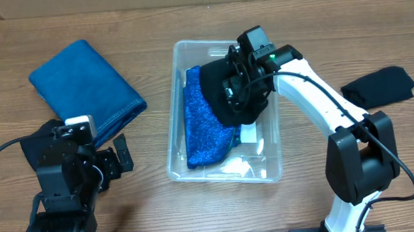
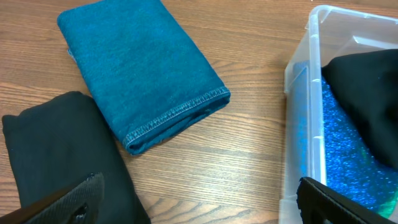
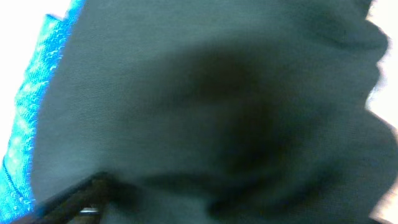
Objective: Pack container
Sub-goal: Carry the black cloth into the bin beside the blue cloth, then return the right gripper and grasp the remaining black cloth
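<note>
The clear container (image 1: pixel 171 135) stands at the table's middle and holds a glittery blue cloth (image 1: pixel 199 127) along its left side. My right gripper (image 1: pixel 239 86) is over the container's far right part, open at a black cloth (image 1: pixel 224 97) that drapes onto the blue one. In the right wrist view the black cloth (image 3: pixel 217 106) fills the frame and hides the fingers; the blue cloth (image 3: pixel 28 112) shows at the left edge. My left gripper (image 2: pixel 199 199) is open and empty over bare wood, left of the container's wall (image 2: pixel 314 93).
A folded blue towel (image 1: pixel 84 83) lies at the far left, also in the left wrist view (image 2: pixel 140 68). A black cloth (image 2: pixel 56 149) lies under my left arm. Another black cloth (image 1: pixel 379 85) lies at the right. White items (image 1: pixel 249 136) sit in the container's bottom.
</note>
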Controlling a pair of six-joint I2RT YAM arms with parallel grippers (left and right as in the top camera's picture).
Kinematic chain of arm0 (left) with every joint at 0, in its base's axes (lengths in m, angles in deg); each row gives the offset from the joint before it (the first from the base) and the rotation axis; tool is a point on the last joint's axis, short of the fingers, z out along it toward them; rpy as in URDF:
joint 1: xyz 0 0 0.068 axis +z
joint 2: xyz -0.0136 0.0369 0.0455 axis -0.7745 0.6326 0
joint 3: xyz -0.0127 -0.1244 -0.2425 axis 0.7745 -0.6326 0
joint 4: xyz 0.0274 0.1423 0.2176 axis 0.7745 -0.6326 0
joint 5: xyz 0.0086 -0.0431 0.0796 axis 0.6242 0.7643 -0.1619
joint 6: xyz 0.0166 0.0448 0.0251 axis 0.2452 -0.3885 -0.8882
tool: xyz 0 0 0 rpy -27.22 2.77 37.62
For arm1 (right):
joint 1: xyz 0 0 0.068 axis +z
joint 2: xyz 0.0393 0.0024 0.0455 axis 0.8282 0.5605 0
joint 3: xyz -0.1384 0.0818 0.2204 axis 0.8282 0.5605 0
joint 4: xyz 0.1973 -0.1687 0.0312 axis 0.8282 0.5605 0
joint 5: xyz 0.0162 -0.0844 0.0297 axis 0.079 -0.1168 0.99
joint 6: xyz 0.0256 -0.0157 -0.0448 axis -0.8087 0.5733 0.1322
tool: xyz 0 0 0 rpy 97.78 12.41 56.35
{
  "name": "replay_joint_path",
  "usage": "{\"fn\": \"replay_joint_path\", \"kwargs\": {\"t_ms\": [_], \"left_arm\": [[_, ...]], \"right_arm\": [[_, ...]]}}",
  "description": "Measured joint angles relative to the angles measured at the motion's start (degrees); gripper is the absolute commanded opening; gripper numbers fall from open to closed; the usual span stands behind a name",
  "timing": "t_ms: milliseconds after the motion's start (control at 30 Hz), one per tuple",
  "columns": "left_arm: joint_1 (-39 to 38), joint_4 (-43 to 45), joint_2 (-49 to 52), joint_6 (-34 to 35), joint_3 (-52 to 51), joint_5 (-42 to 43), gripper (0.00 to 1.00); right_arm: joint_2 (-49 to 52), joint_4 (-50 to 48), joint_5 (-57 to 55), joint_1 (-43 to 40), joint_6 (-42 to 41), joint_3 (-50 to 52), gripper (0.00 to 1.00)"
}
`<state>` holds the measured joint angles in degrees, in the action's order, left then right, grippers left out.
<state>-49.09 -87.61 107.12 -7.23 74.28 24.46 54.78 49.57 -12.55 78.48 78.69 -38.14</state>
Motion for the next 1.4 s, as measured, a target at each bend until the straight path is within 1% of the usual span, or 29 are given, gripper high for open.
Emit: {"fn": "replay_joint_path", "kwargs": {"t_ms": [100, 200, 233, 300, 367, 400, 433, 533, 600, 700, 800, 900, 933, 967, 1000, 1033, 1067, 1100, 1133, 1167, 1200, 1233, 1300, 1333, 1400], "left_arm": [[0.0, 0.0, 0.0, 0.0, 0.0, 0.0, 1.0], [0.0, 0.0, 0.0, 0.0, 0.02, 0.0, 1.0], [0.0, -0.02, 0.0, 0.0, 0.02, 0.0, 1.0], [0.0, -0.02, 0.0, 0.0, 0.02, 0.0, 1.0], [0.0, -0.02, 0.0, 0.0, 0.02, 0.0, 1.0], [0.0, -0.02, 0.0, 0.0, 0.02, 0.0, 1.0], [0.0, -0.02, 0.0, 0.0, 0.02, 0.0, 1.0], [0.0, -0.02, 0.0, 0.0, 0.02, 0.0, 1.0], [0.0, 0.0, 0.0, 0.0, 0.02, 0.0, 1.0], [0.0, 0.0, 0.0, 0.0, 0.02, 0.0, 1.0], [0.0, -0.02, 0.0, 0.0, 0.02, 0.0, 1.0], [0.0, 0.0, 0.0, 0.0, 0.02, 0.0, 1.0], [0.0, -0.02, 0.0, 0.0, 0.02, 0.0, 1.0], [0.0, 0.0, 0.0, 0.0, 0.02, 0.0, 1.0], [0.0, -0.02, 0.0, 0.0, 0.02, 0.0, 1.0], [0.0, -0.02, 0.0, 0.0, 0.02, 0.0, 1.0], [0.0, -0.02, 0.0, 0.0, 0.02, 0.0, 1.0], [0.0, 0.0, 0.0, 0.0, 0.02, 0.0, 1.0], [0.0, 0.0, 0.0, 0.0, 0.02, 0.0, 1.0], [0.0, -0.04, 0.0, 0.0, 0.02, 0.0, 1.0], [0.0, -0.02, 0.0, 0.0, 0.02, 0.0, 1.0], [0.0, -0.02, 0.0, 0.0, 0.02, 0.0, 1.0], [0.0, -0.02, 0.0, 0.0, 0.02, 0.0, 1.0], [0.0, -0.02, 0.0, 0.0, 0.02, 0.0, 1.0], [0.0, -0.02, 0.0, 0.0, 0.02, 0.0, 1.0]], "right_arm": [[-0.02, 1.77, -2.67, 0.72, -2.19, -2.8, 1.0], [-1.42, 8.04, -5.11, 1.22, -3.63, -12.83, 1.0], [-2.01, 9.49, -5.31, 1.22, -3.87, -16.7, 0.93], [-3.19, 9.38, -4.2, 1.2, -4.04, -19.87, 0.49], [-4.0, 8.5, -2.75, 1.2, -4.04, -20.0, 0.2], [-4.0, 7.63, -2.4, 1.2, -4.11, -19.47, 0.11], [-4.0, 6.84, -2.08, 1.2, -4.42, -18.38, 0.08], [-3.85, 4.26, -0.68, 1.2, -5.49, -12.7, 0.06], [-2.73, 3.23, 0.9, 1.2, -5.66, -9.46, 0.06], [4.09, 2.73, 3.89, 1.57, -5.79, -5.14, 0.06], [9.35, 3.26, 4.28, 2.82, -5.77, -4.55, 0.04], [9.09, 3.93, 2.6, 3.85, -6.08, -4.87, 0.04], [9.09, 5.62, 1.4, 4.24, -6.84, -5.66, 0.04], [8.98, 9.81, -1.42, 4.83, -8.44, -8.02, 0.05], [8.98, 11.67, -2.71, 4.92, -9.03, -9.38, 0.09], [8.63, 14.88, -5.38, 4.92, -10.56, -12.48, 0.17], [7.78, 16.09, -7.63, 4.79, -11.56, -15.06, 0.27], [5.46, 16.26, -10.54, 4.22, -13.51, -18.64, 0.46], [2.64, 16.02, -12.59, 3.34, -14.73, -21.38, 0.57], [-2.12, 15.98, -14.4, 1.16, -16.63, -24.44, 0.62], [-6.23, 15.78, -15.43, -1.57, -18.21, -26.1, 0.71], [-8.98, 16.02, -15.72, -4.11, -19.02, -26.99, 0.75], [-16.37, 18.73, -15.98, -15.69, -22.71, -29.14, 0.79], [-17.55, 20.13, -15.28, -20.0, -23.37, -29.4, 0.8], [-18.1, 24.11, -11.3, -32.26, -26.03, -28.61, 0.84]]}}
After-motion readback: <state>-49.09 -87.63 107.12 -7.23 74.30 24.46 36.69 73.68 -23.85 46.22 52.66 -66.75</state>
